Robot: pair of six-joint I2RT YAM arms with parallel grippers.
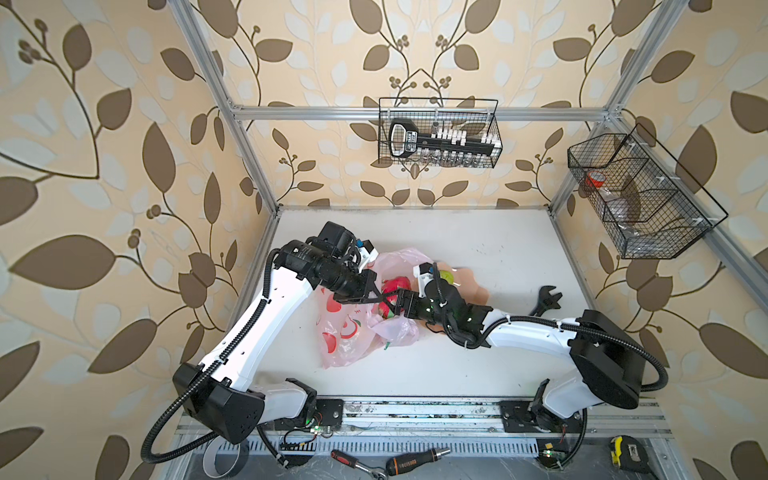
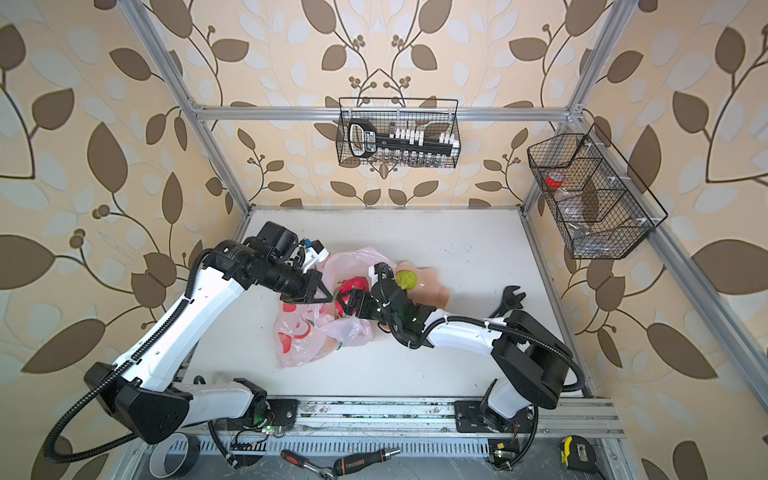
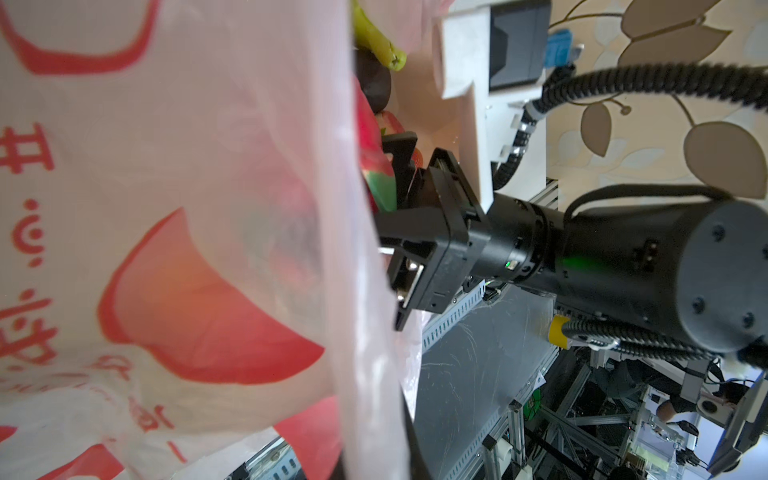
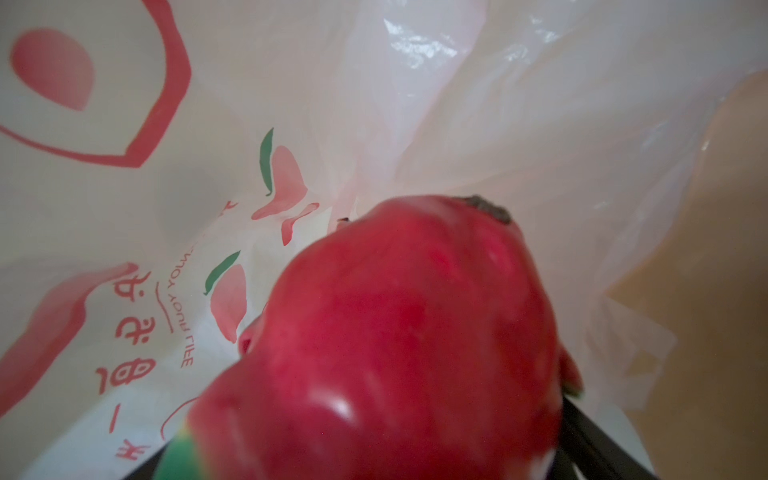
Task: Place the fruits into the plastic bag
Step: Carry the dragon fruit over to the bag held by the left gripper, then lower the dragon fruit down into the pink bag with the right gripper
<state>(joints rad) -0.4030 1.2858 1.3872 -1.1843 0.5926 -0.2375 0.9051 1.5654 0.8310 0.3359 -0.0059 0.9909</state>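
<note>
White table, bag; R claw grips dragon fruit; plum left-wrist-only.

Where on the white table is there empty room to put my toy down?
Bare table runs along the back wall, behind the plastic bag and bowl. Another bare strip lies in front, between the bag and the rail. The middle is crowded: bag, dragon fruit, bowl, grippers.

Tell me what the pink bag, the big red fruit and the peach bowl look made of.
The plastic bag: thin translucent plastic film, glossy; it crinkles, glints and lets light through.
The dragon fruit: probably hard moulded plastic, glossy, given sharp highlights and uniform painted-looking red; vinyl possible.
The bowl: smooth peach plastic, likely, with a slight sheen; ceramic possible.
</note>
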